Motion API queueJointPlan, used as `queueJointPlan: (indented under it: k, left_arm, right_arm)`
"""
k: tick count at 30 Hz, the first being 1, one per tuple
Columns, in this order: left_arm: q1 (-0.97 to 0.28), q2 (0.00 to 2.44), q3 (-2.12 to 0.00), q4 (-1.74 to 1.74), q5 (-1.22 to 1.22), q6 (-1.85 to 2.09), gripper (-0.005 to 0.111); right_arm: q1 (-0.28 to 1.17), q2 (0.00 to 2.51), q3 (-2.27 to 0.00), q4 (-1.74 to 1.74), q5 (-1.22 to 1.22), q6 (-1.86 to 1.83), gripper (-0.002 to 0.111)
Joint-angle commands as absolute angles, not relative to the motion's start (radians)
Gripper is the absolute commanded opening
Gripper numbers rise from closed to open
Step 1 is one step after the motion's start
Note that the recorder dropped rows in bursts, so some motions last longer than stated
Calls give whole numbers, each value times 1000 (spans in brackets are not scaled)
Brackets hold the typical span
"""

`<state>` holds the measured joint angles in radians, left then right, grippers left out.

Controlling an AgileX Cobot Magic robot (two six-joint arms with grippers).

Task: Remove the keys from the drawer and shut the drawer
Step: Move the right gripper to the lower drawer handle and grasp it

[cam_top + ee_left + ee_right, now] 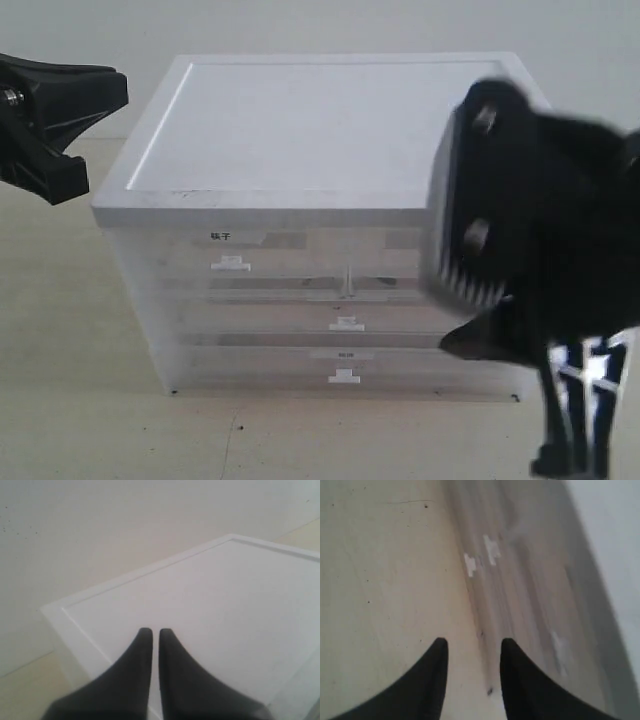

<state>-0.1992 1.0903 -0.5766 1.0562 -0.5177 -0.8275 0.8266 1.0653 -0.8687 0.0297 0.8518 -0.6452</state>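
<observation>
The drawer point(345, 323) is the middle full-width tier of the translucent cabinet, marked by a small white tab handle, and it sits flush with the cabinet front. The keys are hidden in every view. My right gripper point(460, 315) hangs blurred in front of the cabinet's right side, open, with nothing between its fingers. In the right wrist view that gripper point(472, 645) is over the table beside the cabinet front, and the drawer handle point(491, 549) is further off. My left gripper point(151, 630) is shut on nothing, to the left of the cabinet's white top point(210, 610). The left arm point(45, 110) is at the upper left.
The cabinet point(330, 120) stands on a pale table point(90, 400). Two half-width drawers form its top tier, each with a handle point(230, 264). The lowest full-width drawer has its own handle point(344, 376). A bare wall point(100, 525) is behind.
</observation>
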Motion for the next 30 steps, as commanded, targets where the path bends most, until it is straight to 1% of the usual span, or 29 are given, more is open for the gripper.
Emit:
queueJointPlan:
  k: [1, 3, 5, 8, 10, 16, 22, 27, 30]
  left_arm:
    - [-203, 1095, -583, 1059, -525, -838, 5]
    - [-203, 1095, -583, 1059, -525, -838, 5]
    - [-203, 1095, -583, 1059, -525, -838, 5]
    - [-203, 1095, -583, 1059, -525, -838, 5]
    - [-203, 1095, -583, 1059, -525, -838, 5]
    - [-203, 1095, -583, 1059, -527, -838, 5]
    - [-203, 1095, -583, 1059, -527, -838, 5]
    - [-203, 1095, -583, 1055, -527, -835, 5]
    - [-203, 1095, -583, 1055, -527, -835, 5]
  right_arm:
    - [1049, 1074, -706, -434, 421, -330, 33]
    - [1098, 1141, -659, -746, 431, -70, 40]
    - [1117, 1201, -659, -872, 469, 90, 40]
    - [1152, 1296, -659, -1009, 424, 186, 40]
    - [1163, 1350, -664, -1040, 392, 212, 40]
    - [1163, 1473, -680, -1102, 437, 286, 40]
    - [1163, 1487, -680, -1350, 480, 540, 40]
    - [1163, 1487, -680, -1357, 524, 549, 40]
    - [1152, 1491, -680, -1345, 490, 576, 40]
